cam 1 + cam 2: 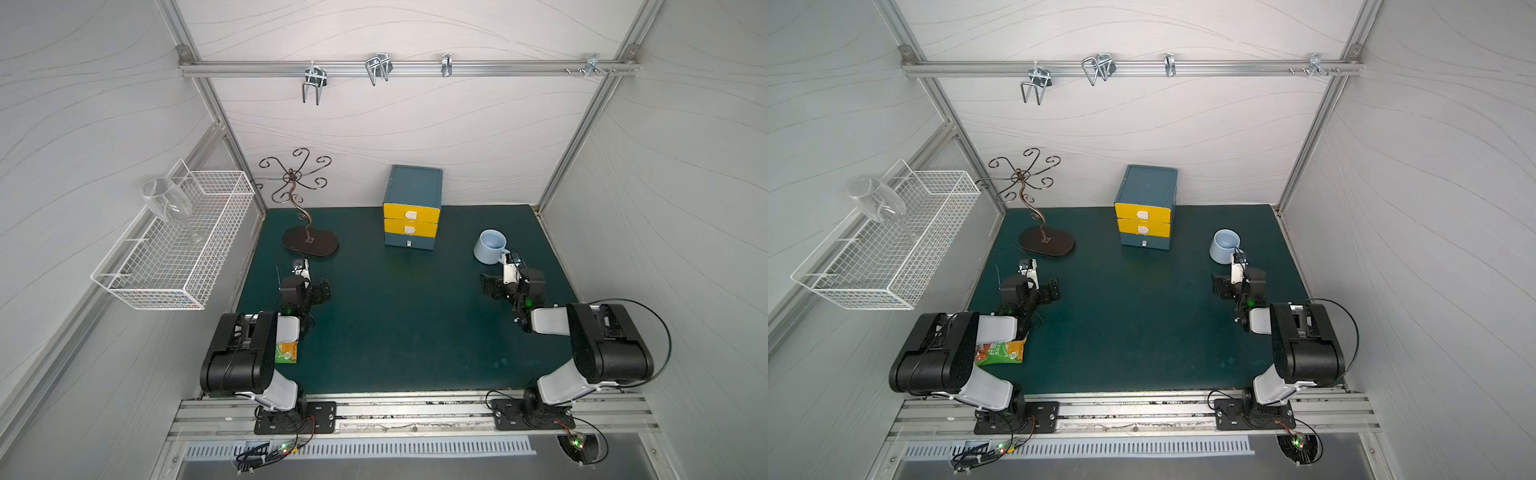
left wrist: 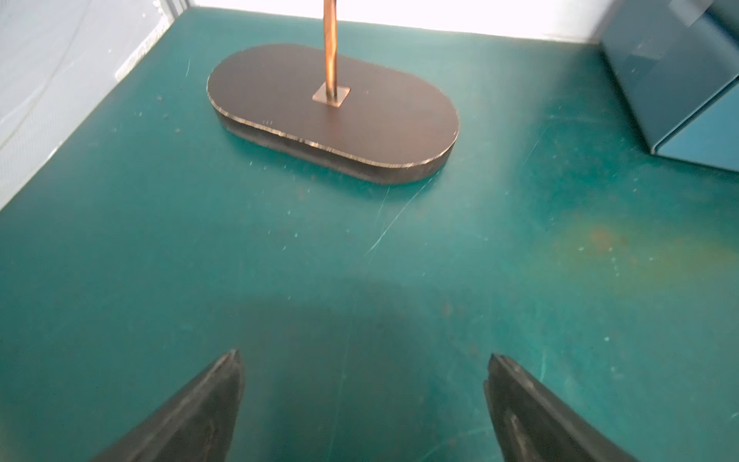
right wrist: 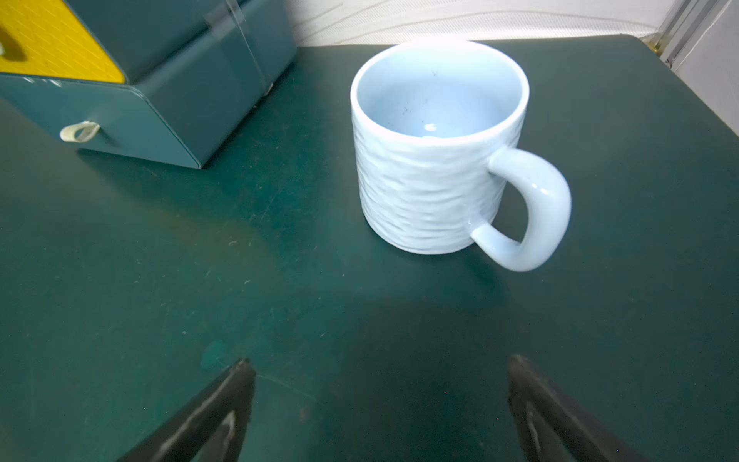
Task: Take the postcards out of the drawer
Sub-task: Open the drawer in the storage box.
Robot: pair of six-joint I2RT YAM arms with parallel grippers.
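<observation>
A white wire basket [image 1: 224, 216] is fixed to the left wall, off the desk [image 1: 415, 324], and a clear wine glass [image 1: 166, 201] is leaned inside it. At the far left corner of the desk a dark scrolled metal stand [image 1: 309, 243] is set upright on its oval base.

Just nearer than that base, by the left edge, the left gripper [image 1: 320, 291] is held low over the mat. In the left wrist view its fingertips [image 2: 232, 360] are spread wide, with nothing but bare green surface between them. Nothing is grasped.

A green-and-orange snack packet [image 1: 1000, 353] is laid flat near the left edge toward the front, partly hidden under the left arm.

At the middle of the far edge a teal drawer unit [image 1: 411, 187] is placed against the back wall. Its upper yellow drawer [image 1: 410, 214], lower yellow drawer [image 1: 409, 228] and bottom teal drawer [image 1: 409, 242] are all pushed in flush. The postcards are seen in no view, and it cannot be told which drawer holds them.

Toward the right edge a pale blue mug [image 1: 490, 247] is stood upright, its handle turned to the right gripper [image 1: 490, 286], which is held just nearer than it. In the right wrist view the fingertips [image 3: 240, 376] are parted wide over bare mat, apart from the mug, and nothing is gripped.
</observation>
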